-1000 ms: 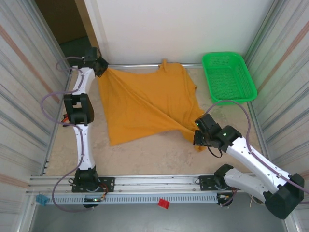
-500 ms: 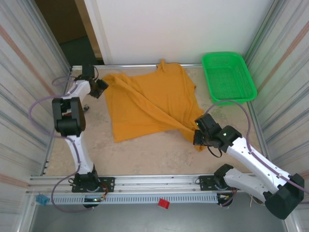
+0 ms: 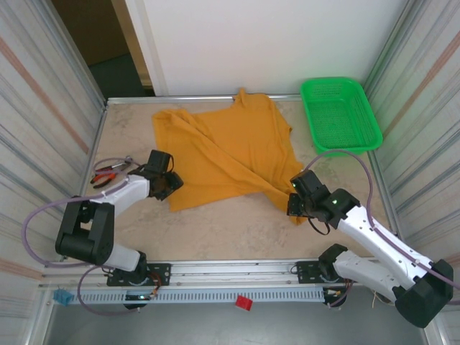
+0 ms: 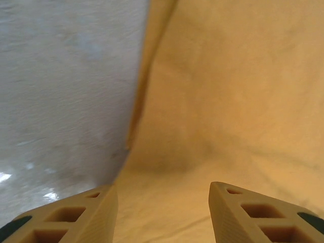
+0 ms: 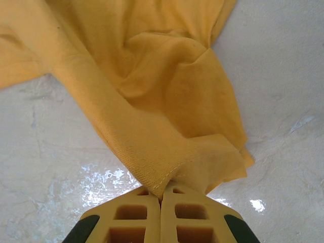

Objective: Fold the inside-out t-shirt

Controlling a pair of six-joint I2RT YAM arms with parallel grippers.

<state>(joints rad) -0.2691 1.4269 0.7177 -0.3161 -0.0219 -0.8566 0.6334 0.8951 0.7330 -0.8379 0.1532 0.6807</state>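
Observation:
The inside-out t-shirt (image 3: pixel 230 151) is a mustard-yellow cloth lying crumpled and partly spread across the middle and back of the table. My left gripper (image 3: pixel 171 187) is low over its near-left corner. In the left wrist view that gripper (image 4: pixel 162 215) is open, with bare fabric (image 4: pixel 228 101) between the fingers and nothing held. My right gripper (image 3: pixel 293 203) is at the shirt's near-right corner. The right wrist view shows this gripper (image 5: pixel 162 195) shut on a stitched hem of the shirt (image 5: pixel 152 76), which bunches up from the jaws.
A green plastic basket (image 3: pixel 339 113) stands at the back right. Pliers with red handles (image 3: pixel 109 172) lie by the left wall. Ribbed walls close in both sides, and a metal rail (image 3: pixel 215 269) runs along the near edge.
My left gripper let go of the shirt's far-left corner and opened. The arm swung back to the shirt's near-left corner. The freed corner dropped onto the table. The right arm stayed still.

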